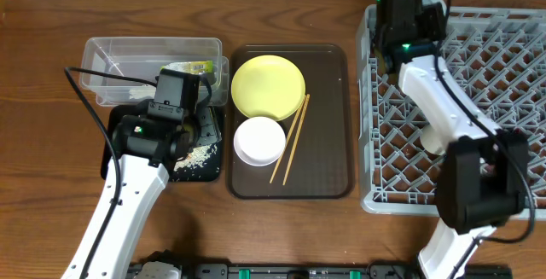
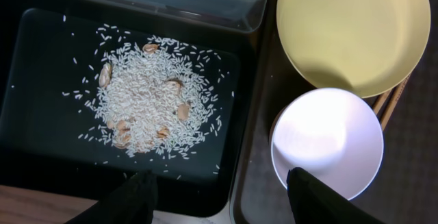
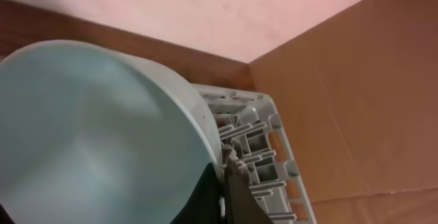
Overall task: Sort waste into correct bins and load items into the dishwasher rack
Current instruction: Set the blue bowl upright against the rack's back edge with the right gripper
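The light blue bowl (image 3: 96,135) is at the far left corner of the dishwasher rack (image 1: 478,74), and the right pincer (image 3: 222,186) appears clamped on its rim. One dark finger sits against the bowl's edge, just above the grey lattice. The bowl looks tilted rather than seated, so I judge it is being placed and has not been let go.

Most of the other dishes are not yet loaded. The yellow plate (image 1: 267,85), the white bowl (image 1: 259,140) and the chopsticks (image 1: 290,138) all lie on the brown tray (image 1: 328,177) in the middle of the desk (image 1: 43,185), with the chopsticks just beside the two dishes. A small white cup shows in the rack, beside the right arm.

The waste seems mostly dealt with. The rice (image 2: 147,104), with a few brownish bits in it, is heaped in the black tray (image 2: 41,46). The green-and-yellow wrapper (image 1: 192,66) lies in the clear tub (image 1: 102,53) just behind that tray. I cannot tell whether the white scrap is in the tub too.

The left pincer (image 2: 222,200) hangs over the near edge of the black tray with its fingers apart and nothing between them. By my reckoning sorting is near done, and loading has barely begun.
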Motion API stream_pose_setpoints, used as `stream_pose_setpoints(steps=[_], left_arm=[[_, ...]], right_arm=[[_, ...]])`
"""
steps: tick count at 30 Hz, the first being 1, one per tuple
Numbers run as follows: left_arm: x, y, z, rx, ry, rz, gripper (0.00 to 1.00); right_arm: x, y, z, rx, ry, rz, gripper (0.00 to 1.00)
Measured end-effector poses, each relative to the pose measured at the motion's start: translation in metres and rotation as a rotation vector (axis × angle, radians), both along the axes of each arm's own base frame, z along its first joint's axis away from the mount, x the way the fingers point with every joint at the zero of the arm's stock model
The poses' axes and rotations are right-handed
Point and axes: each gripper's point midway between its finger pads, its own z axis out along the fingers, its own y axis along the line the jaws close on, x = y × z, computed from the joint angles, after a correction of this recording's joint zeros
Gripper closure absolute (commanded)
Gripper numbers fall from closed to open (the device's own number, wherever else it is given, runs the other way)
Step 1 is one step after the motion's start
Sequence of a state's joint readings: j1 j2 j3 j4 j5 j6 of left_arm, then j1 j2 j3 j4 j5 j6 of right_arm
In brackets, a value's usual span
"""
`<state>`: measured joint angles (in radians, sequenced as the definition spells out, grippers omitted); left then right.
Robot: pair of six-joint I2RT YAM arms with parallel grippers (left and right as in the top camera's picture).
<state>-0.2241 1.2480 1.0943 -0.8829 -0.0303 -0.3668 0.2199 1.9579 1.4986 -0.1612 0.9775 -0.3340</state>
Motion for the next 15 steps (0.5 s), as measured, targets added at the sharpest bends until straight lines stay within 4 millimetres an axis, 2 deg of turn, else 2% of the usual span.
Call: stream_pose_setpoints(steps=[4,6,15], left_arm=[[0.0,0.0,0.0,0.0,0.0,0.0,0.36],[0.0,0.0,0.0,0.0,0.0,0.0,0.36],[0.0,0.0,0.0,0.0,-0.001,0.0,0.36]], right_arm=[[0.001,-0.002,-0.017,-0.025,0.034,-0.022,0.99],[0.001,0.0,-0.02,-0.033,0.037,-0.027,0.99],[-0.006,0.026,-0.028,-0.028,0.072,0.012,0.99]])
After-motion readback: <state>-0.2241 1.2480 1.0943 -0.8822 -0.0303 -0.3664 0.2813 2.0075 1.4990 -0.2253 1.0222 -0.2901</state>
